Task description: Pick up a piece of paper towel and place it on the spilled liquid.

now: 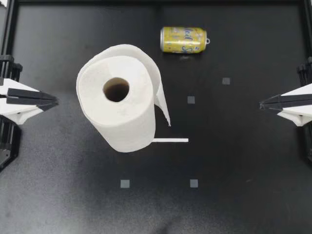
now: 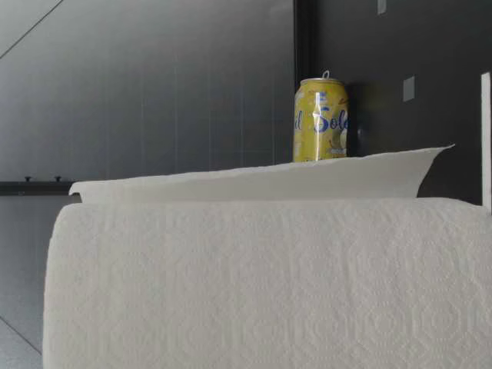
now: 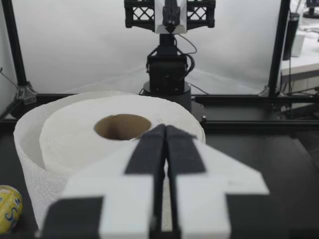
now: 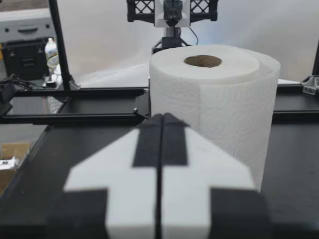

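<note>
The paper towel roll (image 1: 119, 105) stands upright on the counter (image 1: 234, 161), a little toward my left side, with a loose sheet (image 1: 162, 92) hanging from its right side. A yellow can (image 1: 184, 40) lies on its side beyond the roll, apart from it. My left end effector (image 1: 54, 101) and my right end effector (image 1: 262, 104) are at the counter's two sides, well apart from the roll, both with fingers pressed together and holding nothing.

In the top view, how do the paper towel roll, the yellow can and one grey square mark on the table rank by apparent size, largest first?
1. Paper towel roll, though its top stands nearer the camera.
2. Yellow can, lying on its side.
3. Grey square mark.
</note>
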### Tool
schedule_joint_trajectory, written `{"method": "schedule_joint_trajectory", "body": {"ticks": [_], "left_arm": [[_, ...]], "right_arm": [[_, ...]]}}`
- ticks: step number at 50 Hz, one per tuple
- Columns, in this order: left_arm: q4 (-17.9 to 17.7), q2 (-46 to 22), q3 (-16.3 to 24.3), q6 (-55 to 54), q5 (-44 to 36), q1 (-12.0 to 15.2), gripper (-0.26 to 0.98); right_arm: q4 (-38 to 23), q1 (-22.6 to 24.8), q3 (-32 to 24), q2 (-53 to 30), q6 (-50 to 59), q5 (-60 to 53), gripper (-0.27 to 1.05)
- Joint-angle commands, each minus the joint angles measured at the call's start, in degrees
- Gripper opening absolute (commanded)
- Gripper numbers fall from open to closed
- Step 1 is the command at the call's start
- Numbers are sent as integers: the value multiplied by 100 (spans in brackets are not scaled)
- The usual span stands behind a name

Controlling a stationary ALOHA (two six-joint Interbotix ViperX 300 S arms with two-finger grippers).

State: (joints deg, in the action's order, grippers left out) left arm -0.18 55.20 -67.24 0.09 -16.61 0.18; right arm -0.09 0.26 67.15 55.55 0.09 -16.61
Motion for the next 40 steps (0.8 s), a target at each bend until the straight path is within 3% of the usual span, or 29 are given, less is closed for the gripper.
{"method": "schedule_joint_trajectory", "body": {"ticks": [1, 5, 16, 29, 40], "left_arm": [[-9, -123, 53, -44, -79, 88, 13], [-18, -193, 141, -53, -97, 88, 7], [-44, -694, 527, -62, -97, 88, 7], [-53, -1406, 1160, 0, -9, 97, 7], [-53, -1854, 1564, -9, 580, 308, 7]], "right_arm": [[-9, 26, -70, -97, 18, -53, 0], [-9, 35, -149, -229, 26, -62, -7], [-26, 35, -914, -1283, -9, 580, -7], [-343, 35, -2241, -2417, 9, 2971, -7], [-1424, 211, -3252, -3296, 281, 5177, -7]]}}
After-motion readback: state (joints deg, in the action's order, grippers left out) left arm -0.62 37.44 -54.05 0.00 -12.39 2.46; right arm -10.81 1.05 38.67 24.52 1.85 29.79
